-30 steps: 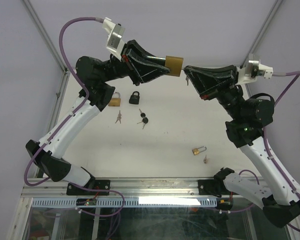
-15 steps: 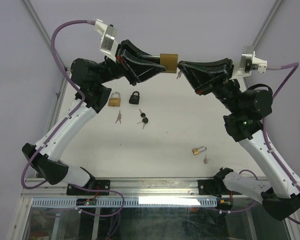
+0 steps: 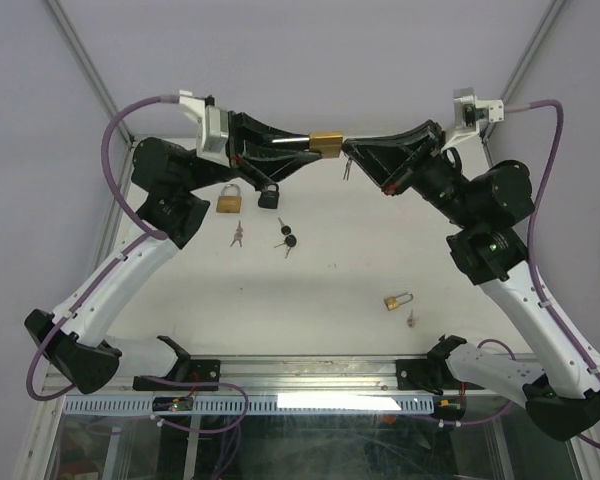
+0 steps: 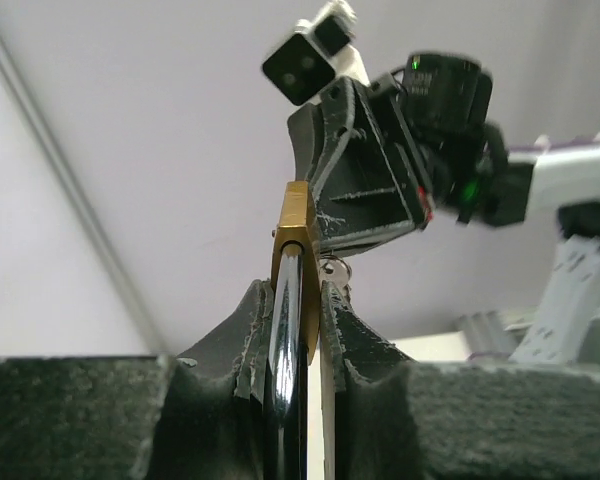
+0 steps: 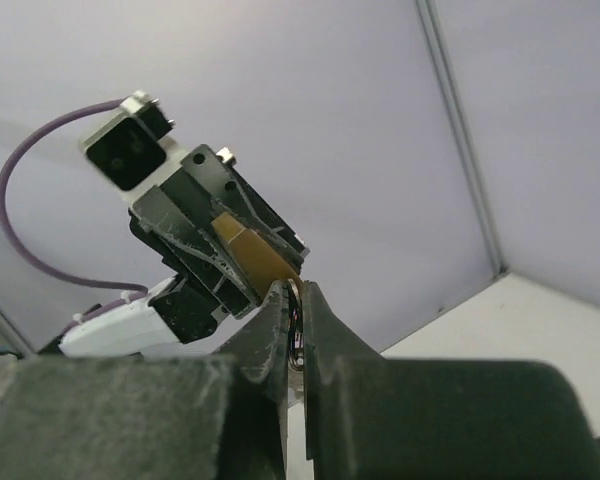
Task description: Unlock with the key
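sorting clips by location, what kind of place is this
Probably a robotics lab bench: two arms bolted to a white table, an aluminium rail at its near edge, padlocks and keys scattered about.

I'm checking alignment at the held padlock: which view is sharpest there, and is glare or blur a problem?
Top external: evenly lit, sharp, but the padlock is small between left gripper and right gripper. Left wrist: own fingers soft in the foreground, bright glare streak on the shackle, padlock body sharper. Right wrist: own fingers dark and blurred, padlock beyond sharper.
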Controlling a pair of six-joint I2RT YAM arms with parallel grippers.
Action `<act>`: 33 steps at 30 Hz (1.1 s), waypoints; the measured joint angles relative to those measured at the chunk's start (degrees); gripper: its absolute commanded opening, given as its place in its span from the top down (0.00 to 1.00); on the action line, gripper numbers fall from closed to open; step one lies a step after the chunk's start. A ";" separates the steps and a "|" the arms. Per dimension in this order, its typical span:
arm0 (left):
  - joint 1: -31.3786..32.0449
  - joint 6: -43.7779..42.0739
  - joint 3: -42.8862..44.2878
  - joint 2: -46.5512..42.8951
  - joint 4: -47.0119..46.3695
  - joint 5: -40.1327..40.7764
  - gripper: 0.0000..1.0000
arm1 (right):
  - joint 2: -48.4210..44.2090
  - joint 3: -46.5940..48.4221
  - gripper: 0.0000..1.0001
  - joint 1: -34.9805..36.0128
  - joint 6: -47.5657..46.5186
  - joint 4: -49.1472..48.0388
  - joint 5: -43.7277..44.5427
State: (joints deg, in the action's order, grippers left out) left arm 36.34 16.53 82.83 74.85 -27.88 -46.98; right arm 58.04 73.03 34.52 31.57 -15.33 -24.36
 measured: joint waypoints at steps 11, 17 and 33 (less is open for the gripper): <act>-0.59 -26.97 -8.90 -5.77 7.98 -5.27 1.00 | -0.74 -0.55 1.00 -0.24 18.03 17.92 1.14; -0.79 -35.54 -9.79 -7.48 15.58 -7.50 1.00 | -1.09 -1.20 1.00 -0.46 22.38 23.17 -0.15; -0.79 -10.23 -14.56 -9.25 6.23 -7.82 1.00 | -4.66 -3.45 0.01 -1.05 12.07 27.56 -2.64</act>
State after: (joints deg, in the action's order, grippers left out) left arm 35.55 6.31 68.27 65.60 -21.65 -54.81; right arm 53.39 69.58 33.47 43.64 12.23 -27.00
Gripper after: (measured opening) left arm 0.189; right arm 0.797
